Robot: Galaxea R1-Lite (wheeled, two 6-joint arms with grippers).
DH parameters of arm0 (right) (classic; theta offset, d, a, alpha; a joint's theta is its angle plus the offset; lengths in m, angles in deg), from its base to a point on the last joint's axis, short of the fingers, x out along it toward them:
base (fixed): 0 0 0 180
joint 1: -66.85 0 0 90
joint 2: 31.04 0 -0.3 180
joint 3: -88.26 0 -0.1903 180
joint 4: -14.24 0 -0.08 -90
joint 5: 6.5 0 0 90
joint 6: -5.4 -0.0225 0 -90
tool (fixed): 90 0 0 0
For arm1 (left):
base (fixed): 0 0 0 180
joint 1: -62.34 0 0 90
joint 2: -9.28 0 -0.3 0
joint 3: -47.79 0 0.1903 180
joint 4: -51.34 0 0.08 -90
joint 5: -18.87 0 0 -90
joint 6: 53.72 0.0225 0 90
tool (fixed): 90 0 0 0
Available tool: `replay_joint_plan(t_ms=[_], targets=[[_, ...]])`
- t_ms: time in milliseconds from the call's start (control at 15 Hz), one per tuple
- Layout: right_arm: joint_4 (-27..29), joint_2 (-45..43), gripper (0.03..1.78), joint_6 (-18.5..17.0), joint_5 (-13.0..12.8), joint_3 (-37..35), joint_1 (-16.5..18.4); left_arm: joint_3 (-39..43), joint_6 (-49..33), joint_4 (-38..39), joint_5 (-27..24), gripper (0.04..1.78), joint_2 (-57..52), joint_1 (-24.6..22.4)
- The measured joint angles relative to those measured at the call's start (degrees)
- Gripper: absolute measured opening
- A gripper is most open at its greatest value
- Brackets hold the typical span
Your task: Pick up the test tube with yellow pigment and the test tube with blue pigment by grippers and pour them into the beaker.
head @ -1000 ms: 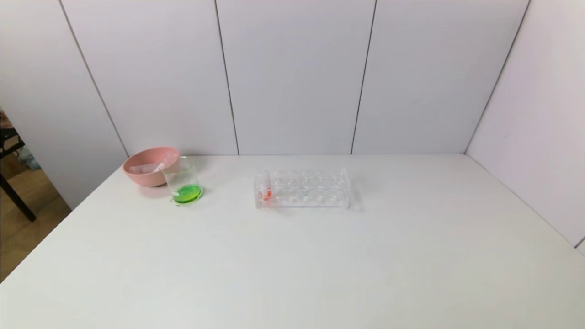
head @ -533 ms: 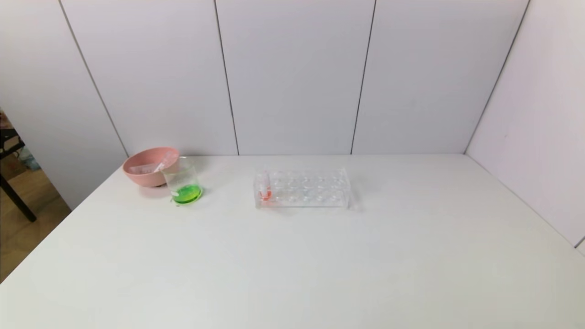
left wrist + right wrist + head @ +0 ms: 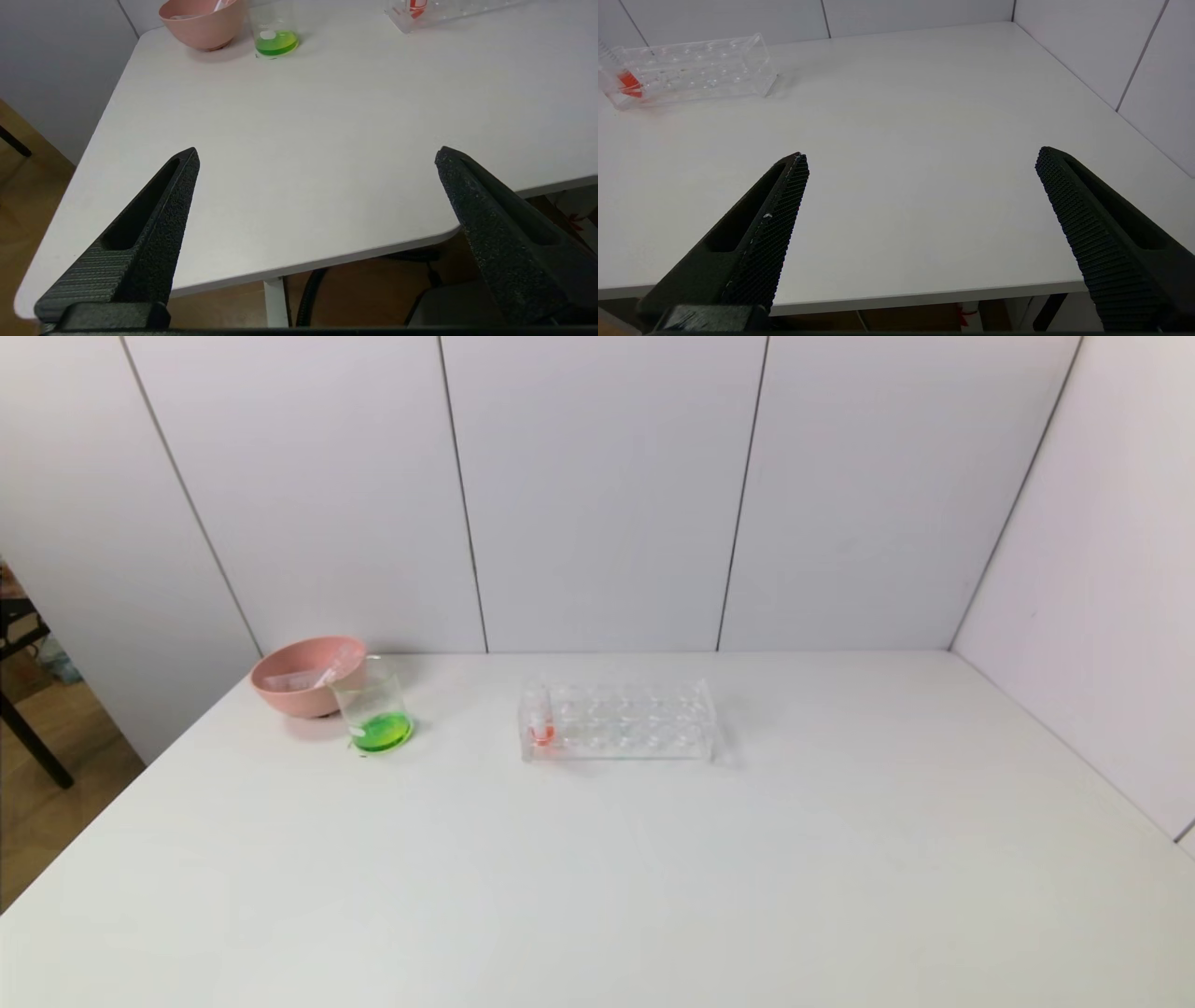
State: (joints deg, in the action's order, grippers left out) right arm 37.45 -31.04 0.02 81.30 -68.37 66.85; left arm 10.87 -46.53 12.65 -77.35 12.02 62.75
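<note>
Wide white tabletop (image 3: pixel 653 859), walled behind and to the right by pale grey panels (image 3: pixel 597 495); bare across the whole near half, nothing lying between the near edge and the glassware.

Toward the far edge, near the middle: clear rectangular plastic tube rack (image 3: pixel 618 721), taken here as landmark. Holds one slim clear tube with orange-red liquid (image 3: pixel 541 728) at the bottom, standing upright in the rack's left end; other holes unfilled as far as can be told.

Well left of the rack, at the far left corner: round pink bowl (image 3: pixel 308 674), with pale clear slender pieces lying inside, tilted against the wall; too faint to say whether these are the yellow and blue tubes.

Between bowl and rack, just beside the bowl and possibly touching it: small clear straight-sided beaker (image 3: pixel 373 704), upright, with a shallow layer of bright green liquid (image 3: pixel 383 732) at the bottom. No yellow or blue liquid visible anywhere.

Well nearer than the rack, over the table's near left edge: left gripper (image 3: pixel 316 156), black textured fingers spread wide, gripping nothing. Over the near right edge: right gripper (image 3: pixel 922 156), likewise spread wide and gripping nothing. Neither visible from the head view.
</note>
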Motion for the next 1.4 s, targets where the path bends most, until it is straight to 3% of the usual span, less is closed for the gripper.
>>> replay_joint_plan(t_ms=[200,333,1400], targets=[[0.00,0.00,1.77,0.00,0.00,0.00,0.00,10.61,-4.78,11.74,5.12,1.76,-1.95,0.01],[0.00,0.00,1.77,-0.02,0.00,0.00,0.00,12.74,-11.85,15.81,7.75,1.76,-2.47,-0.02],[0.00,0.00,1.77,0.00,0.00,0.00,0.00,13.56,-13.03,16.18,8.03,1.76,-2.69,-0.13]])
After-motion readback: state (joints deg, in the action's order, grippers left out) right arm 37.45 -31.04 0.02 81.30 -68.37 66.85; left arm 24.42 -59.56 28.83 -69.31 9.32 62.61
